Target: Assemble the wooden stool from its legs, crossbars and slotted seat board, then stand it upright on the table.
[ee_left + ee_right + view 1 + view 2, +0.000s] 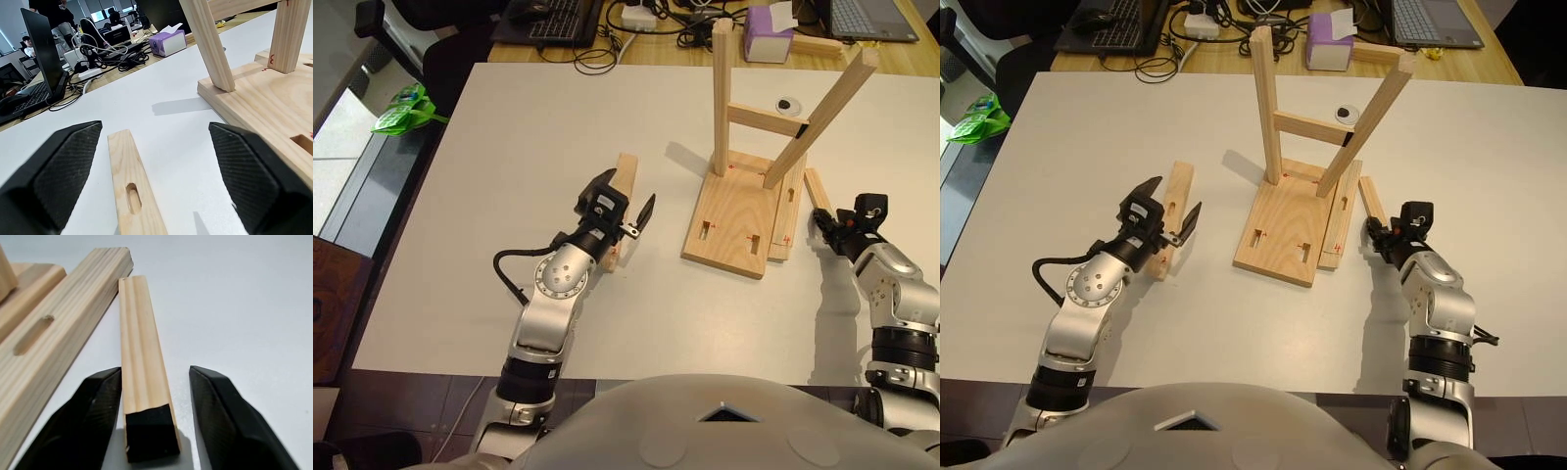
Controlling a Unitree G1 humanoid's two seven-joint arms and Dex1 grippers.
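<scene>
Stool (749,186) is seen half built, right of centre on the tabletop (509,127).

Toward the near edge on the right, the right end effector (154,369) is held open astride the dark near end of a thin crossbar (139,328). One finger is just beside the bar and the other is apart from it. A loose leg (73,316) is laid just beside that bar, along the seat board's right edge. Left of centre, the left end effector (625,199) is spread wide over a slotted leg (129,191) lying flat, and nothing is gripped.

The seat board (734,220) is laid flat, with two slots left unfilled at its near edge. At its far edge an upright leg (721,98) and a leaning leg (822,117) are joined by a fitted crossbar (766,119). A tissue box (769,44) is seen beyond the far edge.

If the right fingers are closed off-centre, the thin crossbar could be swung into the loose leg. The leaning leg appears seated in its slot, but the frame could be shifted by any knock to the seat board.
</scene>
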